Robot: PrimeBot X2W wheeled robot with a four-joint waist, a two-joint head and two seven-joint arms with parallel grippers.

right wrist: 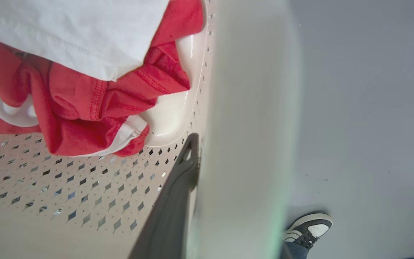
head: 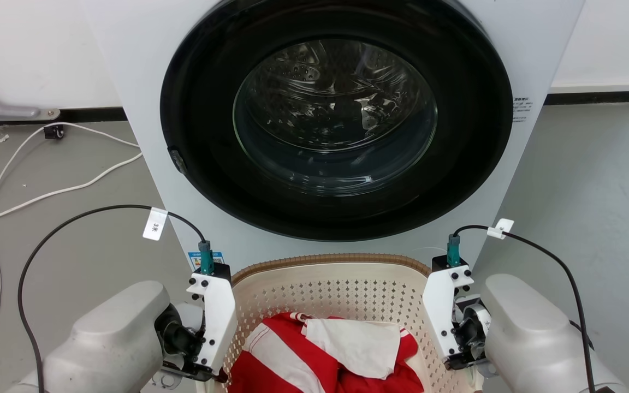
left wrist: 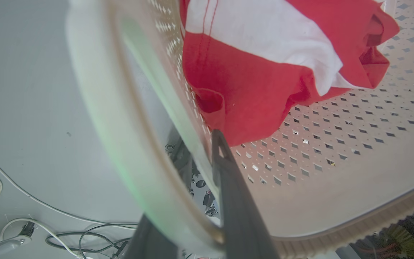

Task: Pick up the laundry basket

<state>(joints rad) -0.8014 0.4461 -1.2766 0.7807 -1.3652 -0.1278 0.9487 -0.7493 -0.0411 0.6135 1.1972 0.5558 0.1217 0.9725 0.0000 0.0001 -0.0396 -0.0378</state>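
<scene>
Where the white front panel of the washing machine (head: pixel 145 82) reaches its lower edge, the laundry basket (head: pixel 342 289) is seen just before it, flanked by the two wrists. Its cream plastic walls are pierced with rows of small diamond holes, and its rounded rim is banded in a brown woven-look strip. A crumpled red-and-white striped garment (head: pixel 271 355) is heaped on the basket's smooth bottom, with a white cloth (head: pixel 358 344) laid over it.

The left gripper (left wrist: pixel 199 151) is set astride the basket's left side. One long dark finger (left wrist: pixel 235 201) lies against the inside of the wall, and the other is glimpsed outside, behind the smooth white handle (left wrist: pixel 120 144). Of the right gripper (right wrist: pixel 207 158), one finger (right wrist: pixel 173 208) is seen inside the right wall. How tightly either pair is pressed together cannot be told.
</scene>
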